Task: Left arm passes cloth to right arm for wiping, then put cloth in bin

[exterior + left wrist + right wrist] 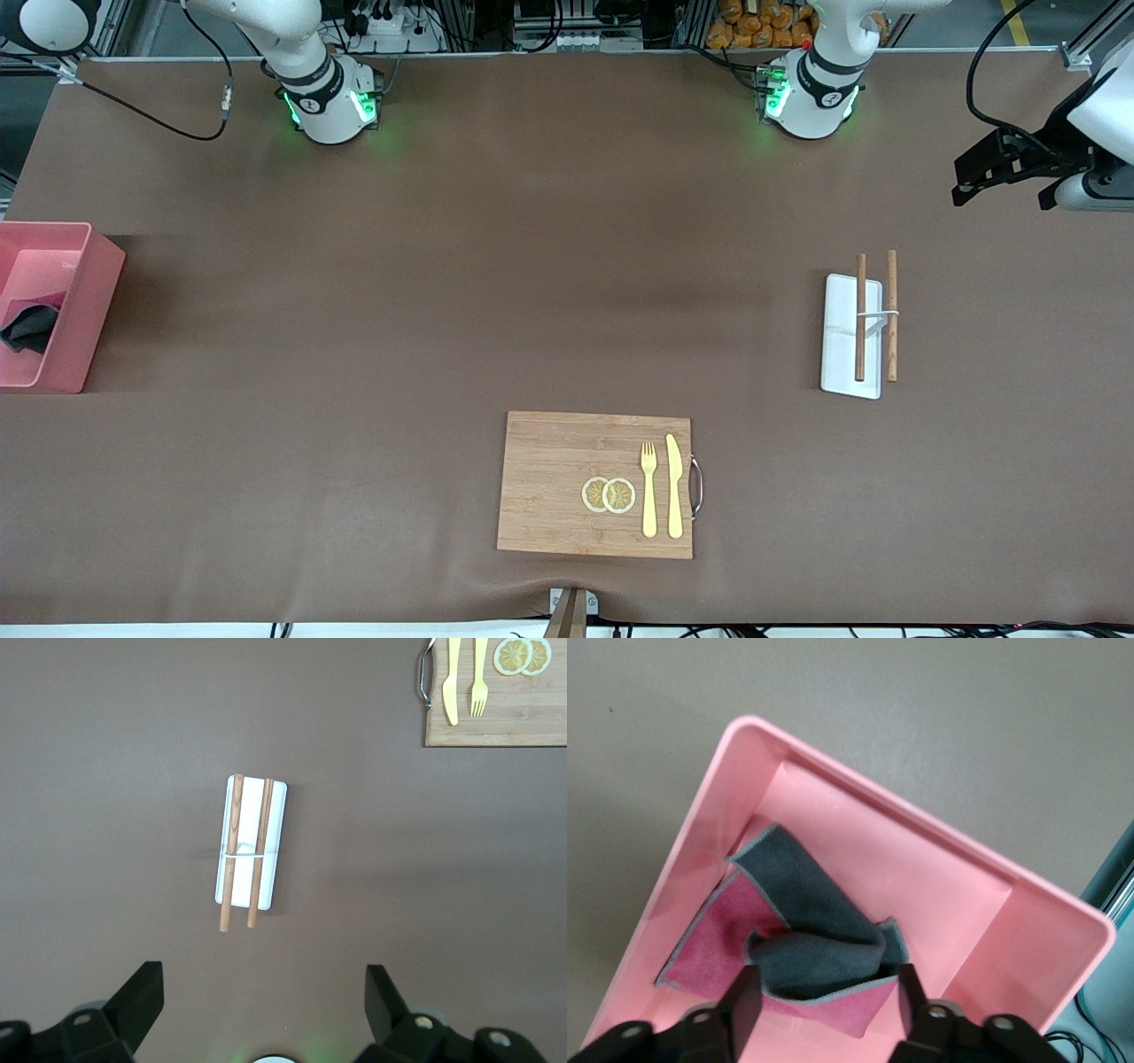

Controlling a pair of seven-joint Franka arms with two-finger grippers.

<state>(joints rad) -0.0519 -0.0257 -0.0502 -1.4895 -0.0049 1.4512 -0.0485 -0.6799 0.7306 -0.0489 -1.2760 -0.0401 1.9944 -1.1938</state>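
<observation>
The pink bin stands at the right arm's end of the table. The maroon and dark grey cloth lies crumpled inside it. In the right wrist view my right gripper hangs open well above the cloth, over the bin. The right gripper is out of the front view. My left gripper is open and empty, up in the air at the left arm's end of the table. In the left wrist view it is open.
A white rack with two wooden rods lies on the table toward the left arm's end, also in the left wrist view. A wooden cutting board with fork, knife and lemon slices lies near the front edge.
</observation>
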